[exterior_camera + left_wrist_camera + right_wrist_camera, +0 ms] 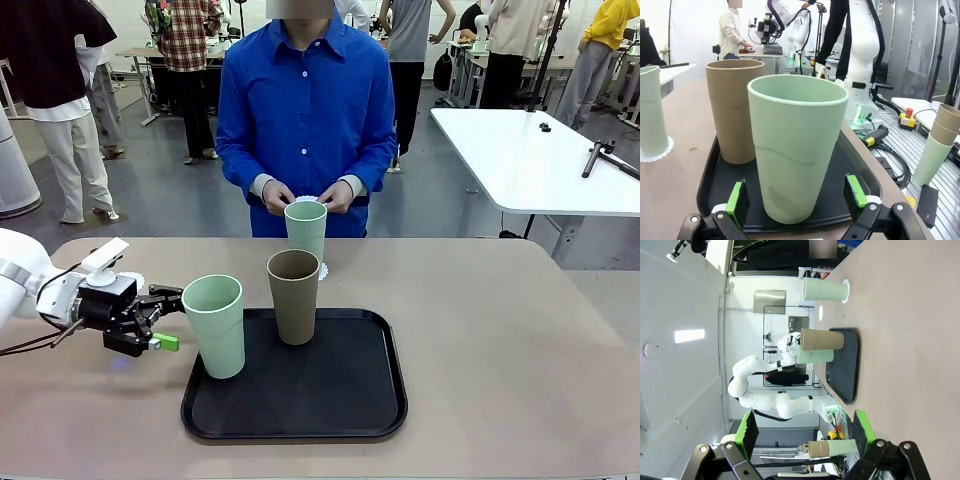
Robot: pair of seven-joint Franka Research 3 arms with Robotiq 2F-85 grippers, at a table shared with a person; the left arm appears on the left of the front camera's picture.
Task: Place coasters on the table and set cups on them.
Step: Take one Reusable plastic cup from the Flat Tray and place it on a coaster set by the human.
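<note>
A pale mint cup (214,325) (795,150) stands at the left edge of the black tray (350,390). My left gripper (168,318) (796,195) is open, with its green pads just short of the cup's lower part and clear of it. The brown cup (294,296) (735,110) stands on the tray behind. Another mint cup (306,228) (650,115) sits on a coaster (322,270) (657,154) on the table (500,330). A bare coaster (130,283) (821,313) lies behind my left gripper. The person's hands hold a white coaster (305,200). My right gripper (805,435) is open, holding nothing.
A white table (540,160) stands at the back right. Stacked spare cups (940,145) sit off the table beside the arm bases, with cables. People stand in the background. The beige table's right half is bare.
</note>
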